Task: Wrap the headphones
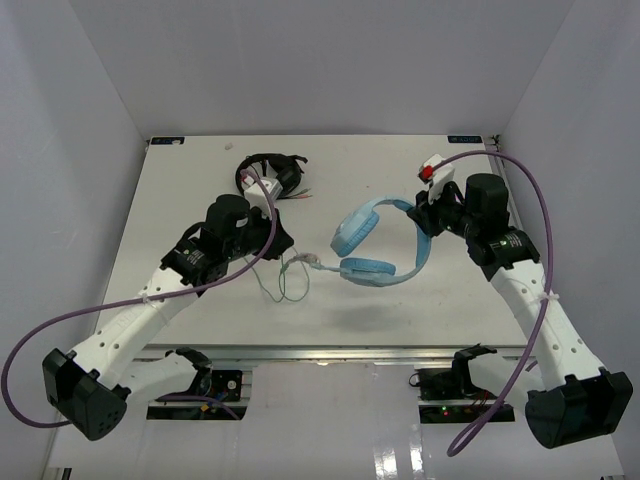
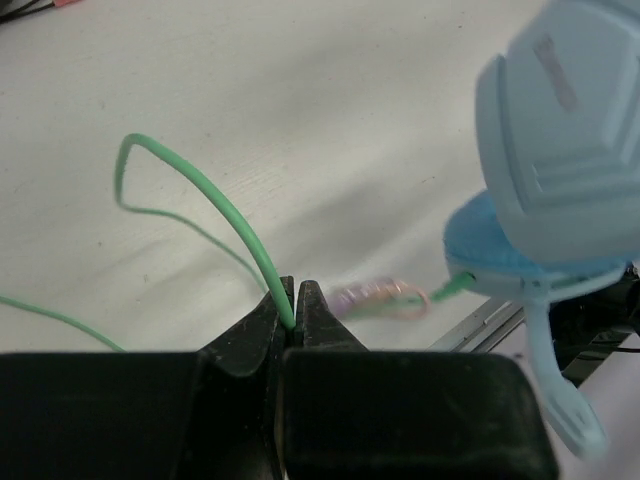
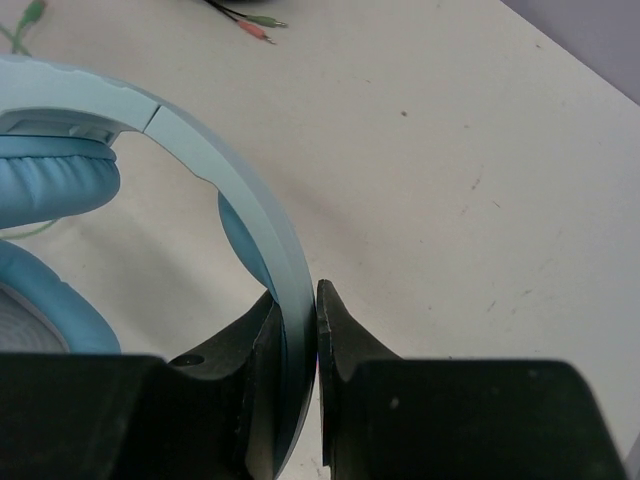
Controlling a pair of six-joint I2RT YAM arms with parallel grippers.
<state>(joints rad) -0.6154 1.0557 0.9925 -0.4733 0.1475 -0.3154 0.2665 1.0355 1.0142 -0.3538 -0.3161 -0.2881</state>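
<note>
The light blue headphones hang above the table's middle, held by their wide band. My right gripper is shut on that band, at the headphones' right end. The oval padded cups point left and down. The thin pale green cable runs from the lower cup to the left and loops on the table. My left gripper is shut on the cable, which rises from between its fingertips. The cup fills the right of the left wrist view.
Smaller black headphones with loose plug leads lie at the back left of the white table. The plug ends show at the top of the right wrist view. Grey walls stand on three sides. A metal rail runs along the near edge.
</note>
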